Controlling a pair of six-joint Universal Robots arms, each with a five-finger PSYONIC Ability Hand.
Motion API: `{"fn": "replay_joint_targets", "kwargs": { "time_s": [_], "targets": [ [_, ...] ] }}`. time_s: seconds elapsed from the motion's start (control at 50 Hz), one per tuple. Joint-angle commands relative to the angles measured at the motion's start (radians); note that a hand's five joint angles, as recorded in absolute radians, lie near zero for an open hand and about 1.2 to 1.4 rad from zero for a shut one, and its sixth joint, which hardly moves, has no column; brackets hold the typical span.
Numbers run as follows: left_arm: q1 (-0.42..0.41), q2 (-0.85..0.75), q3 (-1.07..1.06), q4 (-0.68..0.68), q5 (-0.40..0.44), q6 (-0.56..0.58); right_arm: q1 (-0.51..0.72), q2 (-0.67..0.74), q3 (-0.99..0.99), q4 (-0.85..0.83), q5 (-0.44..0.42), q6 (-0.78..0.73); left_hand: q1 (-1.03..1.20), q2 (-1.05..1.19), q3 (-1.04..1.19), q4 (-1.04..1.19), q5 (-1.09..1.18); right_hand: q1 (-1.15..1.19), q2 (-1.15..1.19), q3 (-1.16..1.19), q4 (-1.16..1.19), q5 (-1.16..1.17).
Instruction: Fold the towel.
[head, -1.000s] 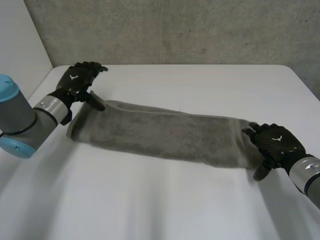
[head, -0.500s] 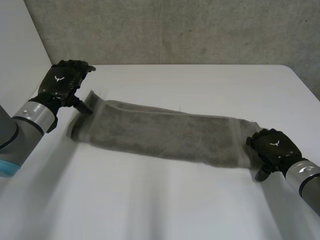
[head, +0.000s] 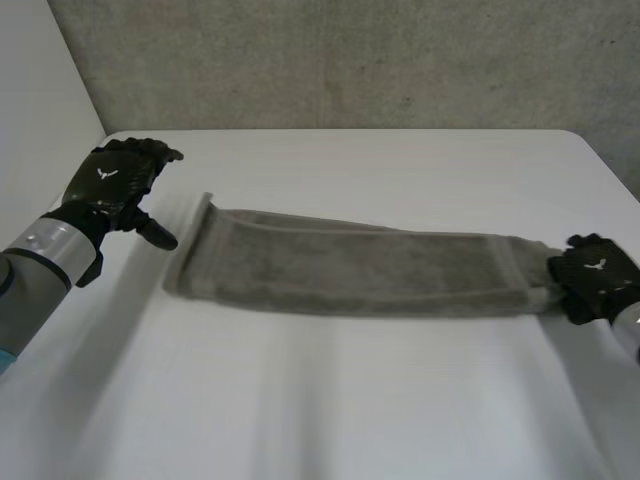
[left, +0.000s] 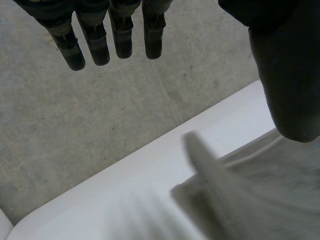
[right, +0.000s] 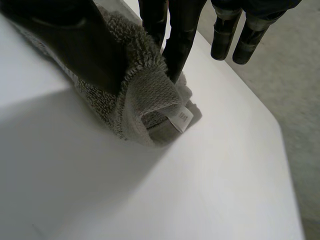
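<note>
Your right hand (head: 595, 285) pinches the right end of the towel (head: 350, 272) between thumb and fingers, while your left hand (head: 115, 185) hovers empty, fingers straight, just off the other end; grip that corner firmly before lifting, then bring end to end with the edges matched. The towel lies as a long strip across the white table (head: 400, 400), bare on all sides, with a grey wall (head: 350, 60) behind

A big white table (head: 400, 170) with round corners stands against a rough grey wall (head: 350, 60) that has little dark specks, and a smooth pale wall (head: 40, 90) is on one side.
</note>
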Motion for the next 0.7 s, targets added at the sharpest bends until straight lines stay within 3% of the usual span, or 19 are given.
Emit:
{"fn": "replay_joint_targets", "kwargs": {
  "time_s": [0.02,0.12,0.3,0.48,0.52,0.54,0.58,0.6,0.64,0.7],
  "targets": [
    [0.029,0.022,-0.007,-0.023,0.000,0.000,-0.195,-0.009,-0.038,0.033,-0.121,-0.165,-0.082,-0.060,-0.038,-0.047,-0.049,0.120,0.089,0.014,0.030,0.070],
    [0.038,0.047,-0.032,-0.039,0.000,0.000,-0.281,-0.043,-0.129,0.117,-0.174,-0.190,-0.082,-0.060,-0.038,-0.047,-0.049,0.120,0.089,0.014,0.030,0.070],
    [0.038,0.081,-0.065,-0.040,0.000,0.000,-0.218,-0.145,-0.198,0.166,-0.225,-0.155,-0.082,-0.060,-0.038,-0.047,-0.049,0.120,0.089,0.014,0.030,0.070],
    [0.027,0.108,-0.070,-0.048,0.000,0.000,0.177,-0.208,-0.299,0.154,-0.221,0.002,-0.082,-0.060,-0.038,-0.047,-0.049,0.120,0.089,0.014,0.030,0.070],
    [0.021,0.114,-0.070,-0.057,0.000,0.000,0.342,-0.167,-0.343,0.151,-0.191,0.008,-0.082,-0.060,-0.038,-0.047,-0.049,0.120,0.089,0.014,0.030,0.070],
    [0.021,0.114,-0.070,-0.057,0.000,0.000,0.343,-0.167,-0.344,0.151,-0.191,0.008,-0.082,-0.060,-0.038,-0.047,-0.049,0.120,0.089,0.014,0.030,0.070],
    [0.019,0.122,-0.072,-0.065,0.000,0.000,0.488,-0.081,-0.394,0.148,-0.122,0.008,-0.082,-0.060,-0.038,-0.047,-0.049,0.120,0.089,0.014,0.030,0.070],
    [0.019,0.122,-0.072,-0.065,0.000,0.000,0.489,-0.081,-0.394,0.148,-0.122,0.008,-0.082,-0.060,-0.038,-0.047,-0.049,0.120,0.089,0.014,0.030,0.070],
    [0.015,0.128,-0.075,-0.066,0.000,0.000,0.625,-0.005,-0.452,0.149,-0.058,0.000,-0.082,-0.060,-0.038,-0.047,-0.049,0.120,0.089,0.014,0.030,0.070],
    [0.007,0.130,-0.082,-0.066,-0.002,0.000,0.731,0.055,-0.498,0.146,-0.018,0.000,-0.082,-0.060,-0.038,-0.047,-0.049,0.120,0.089,0.014,0.030,0.070]
  ]
}}
